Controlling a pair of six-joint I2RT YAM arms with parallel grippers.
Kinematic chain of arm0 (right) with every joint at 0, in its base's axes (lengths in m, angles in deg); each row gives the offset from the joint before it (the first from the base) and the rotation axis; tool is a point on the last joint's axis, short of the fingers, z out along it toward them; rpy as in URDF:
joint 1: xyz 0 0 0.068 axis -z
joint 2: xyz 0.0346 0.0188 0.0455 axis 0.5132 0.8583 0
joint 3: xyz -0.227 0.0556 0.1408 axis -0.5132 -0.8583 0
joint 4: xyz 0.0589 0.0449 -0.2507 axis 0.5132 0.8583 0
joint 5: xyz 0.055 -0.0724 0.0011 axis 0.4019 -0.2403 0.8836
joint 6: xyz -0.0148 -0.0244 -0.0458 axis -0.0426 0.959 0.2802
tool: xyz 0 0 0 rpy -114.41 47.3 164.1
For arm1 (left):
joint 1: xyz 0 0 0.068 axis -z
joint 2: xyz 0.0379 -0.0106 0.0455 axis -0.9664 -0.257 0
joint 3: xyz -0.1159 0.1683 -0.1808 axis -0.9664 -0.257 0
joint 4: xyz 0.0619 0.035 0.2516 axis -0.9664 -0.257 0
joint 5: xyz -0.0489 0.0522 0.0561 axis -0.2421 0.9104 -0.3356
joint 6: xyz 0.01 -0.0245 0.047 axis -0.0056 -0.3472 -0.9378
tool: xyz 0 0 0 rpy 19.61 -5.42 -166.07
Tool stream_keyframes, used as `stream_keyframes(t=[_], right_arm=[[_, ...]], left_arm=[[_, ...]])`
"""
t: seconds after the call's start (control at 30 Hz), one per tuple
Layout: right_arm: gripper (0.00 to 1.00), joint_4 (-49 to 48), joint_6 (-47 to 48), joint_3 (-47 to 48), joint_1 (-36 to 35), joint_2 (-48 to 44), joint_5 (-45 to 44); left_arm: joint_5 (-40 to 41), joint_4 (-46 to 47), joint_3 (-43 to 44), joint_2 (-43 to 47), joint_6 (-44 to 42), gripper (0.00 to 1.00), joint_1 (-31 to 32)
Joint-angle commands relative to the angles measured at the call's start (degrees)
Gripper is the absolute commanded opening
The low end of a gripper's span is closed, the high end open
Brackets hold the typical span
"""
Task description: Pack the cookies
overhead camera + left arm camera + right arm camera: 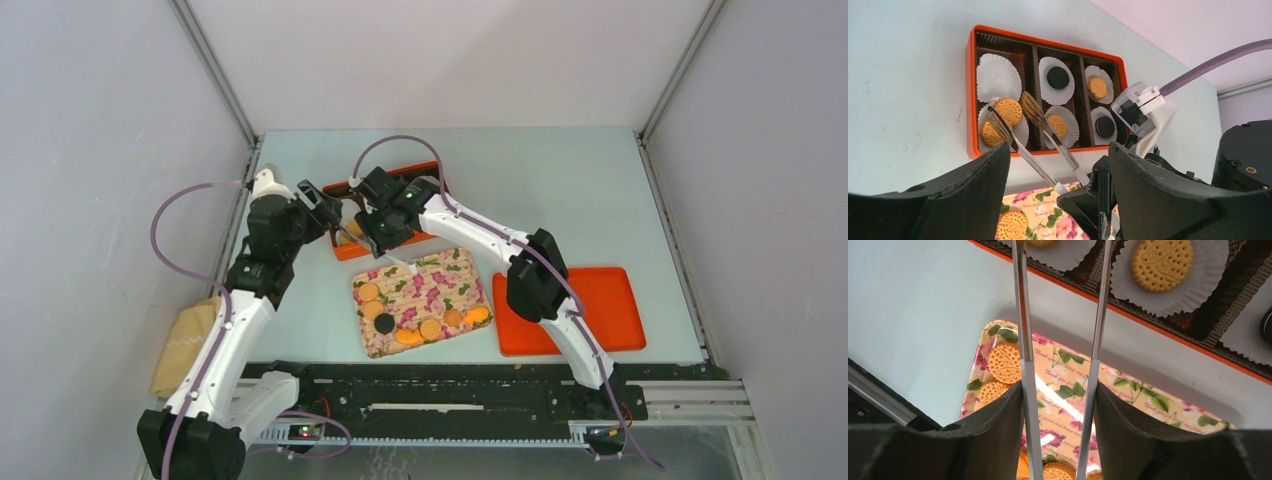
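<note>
My right gripper is shut on metal tongs, also seen in the left wrist view. The tong tips are spread over the near-left cell of the orange box. A golden cookie lies between the tips on a white liner, beside another golden cookie. I cannot tell whether it is pinched. Other cells hold black cookies and golden cookies. Several cookies lie on the floral tray. My left gripper is open and empty, just left of the box.
An empty white liner fills the far-left cell. A flat orange lid lies right of the floral tray. A tan cloth bag sits at the table's left edge. The right arm reaches over the box and hides most of it from above.
</note>
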Motion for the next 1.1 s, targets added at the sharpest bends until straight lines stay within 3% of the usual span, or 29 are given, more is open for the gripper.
stream_keyframes(t=[0.0, 0.57, 0.67, 1.07], right_arm=[[0.57, 1.89, -0.78, 3.36, -0.24, -1.0, -0.36], [0.47, 5.18, -1.78, 11.24, -0.33, 3.92, 0.17], [0.34, 4.37, -1.65, 10.56, -0.38, 3.2, -0.43], [0.1, -2.43, 0.01, 4.83, -0.34, -3.63, 1.52]], left_arm=[[-0.67, 0.44, -1.09, 1.79, -0.2, 0.77, -0.23], [-0.38, 0.72, -1.82, 2.02, -0.28, 0.77, -0.25], [-0.45, 0.66, -1.72, 1.78, -0.33, 0.77, -0.25], [-0.43, 0.05, -1.15, 1.69, -0.38, 0.77, -0.25]])
